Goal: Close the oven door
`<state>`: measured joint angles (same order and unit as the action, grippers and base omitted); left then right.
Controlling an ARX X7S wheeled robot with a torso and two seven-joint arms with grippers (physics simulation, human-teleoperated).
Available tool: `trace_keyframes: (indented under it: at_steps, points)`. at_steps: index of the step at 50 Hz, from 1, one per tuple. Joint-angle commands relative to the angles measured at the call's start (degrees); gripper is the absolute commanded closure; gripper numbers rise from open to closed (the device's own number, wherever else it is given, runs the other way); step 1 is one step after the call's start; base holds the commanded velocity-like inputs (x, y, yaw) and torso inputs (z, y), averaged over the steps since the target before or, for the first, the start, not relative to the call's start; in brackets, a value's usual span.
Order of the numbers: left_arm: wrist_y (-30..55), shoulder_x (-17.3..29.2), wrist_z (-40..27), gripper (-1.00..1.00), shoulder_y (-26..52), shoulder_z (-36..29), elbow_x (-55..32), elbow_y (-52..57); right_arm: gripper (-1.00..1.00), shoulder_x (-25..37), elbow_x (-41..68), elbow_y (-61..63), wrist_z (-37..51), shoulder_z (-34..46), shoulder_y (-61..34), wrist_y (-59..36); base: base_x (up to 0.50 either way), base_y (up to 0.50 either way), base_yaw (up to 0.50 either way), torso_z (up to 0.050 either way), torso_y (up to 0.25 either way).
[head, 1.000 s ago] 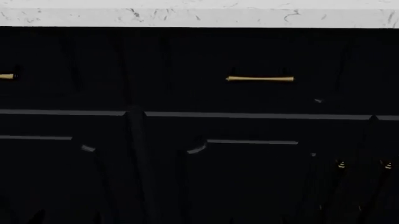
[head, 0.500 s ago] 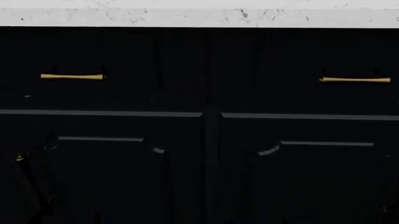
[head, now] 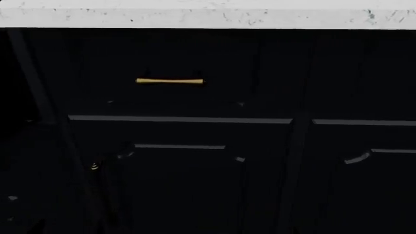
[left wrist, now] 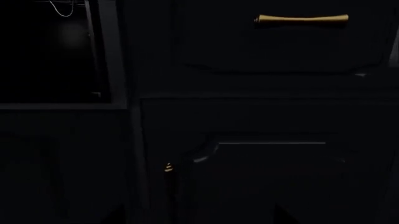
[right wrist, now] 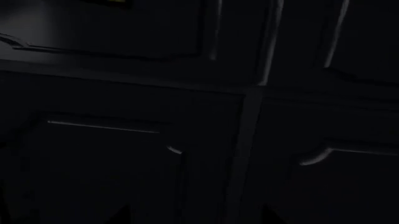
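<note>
The oven (left wrist: 53,56) shows in the left wrist view as a black cavity with a grey frame and a wire rack at its top. In the head view only its dark edge (head: 16,78) appears at the far left, beside the cabinets. A dim flat surface (head: 29,190) lies below that edge, and it is too dark to tell whether this is the oven door. My left gripper (left wrist: 199,220) and right gripper (right wrist: 192,220) each show two dark fingertips spread wide with nothing between them. Both face the cabinet fronts and touch nothing.
Black cabinet fronts stand in the head view under a white marbled countertop (head: 208,17). A drawer with a brass handle (head: 169,81) sits right of the oven, the same brass handle (left wrist: 302,19) showing in the left wrist view. A small brass knob (head: 95,166) marks the door below.
The head view has swung left. The cabinets and the brass handle slid right across the frame, and the oven's dark edge has come in at the far left.
</note>
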<state>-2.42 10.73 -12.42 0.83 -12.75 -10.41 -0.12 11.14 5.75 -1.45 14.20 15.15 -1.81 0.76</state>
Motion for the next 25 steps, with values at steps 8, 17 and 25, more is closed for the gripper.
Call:
trace_keyframes:
  at_steps: [8,17,25]
  points:
    - [-0.7,0.4,-0.3,-1.00,0.0,-0.5,-0.4,-0.2,-1.00,0.4,0.4,-0.3,0.2,0.6,-0.2,0.4,0.00,0.42,0.00,0.000,0.000]
    - [-0.6,0.6,-0.9,-1.00,0.1,-1.0,0.0,-0.2,-1.00,0.6,0.5,-0.3,0.5,0.7,-0.1,0.8,0.00,0.24,0.00,0.000,0.000]
    - [0.0,0.8,-1.2,-1.00,0.2,-1.3,0.0,-0.1,-1.00,0.7,0.7,0.0,0.9,0.8,-0.1,0.7,0.00,0.00,0.00,-0.021,0.000]
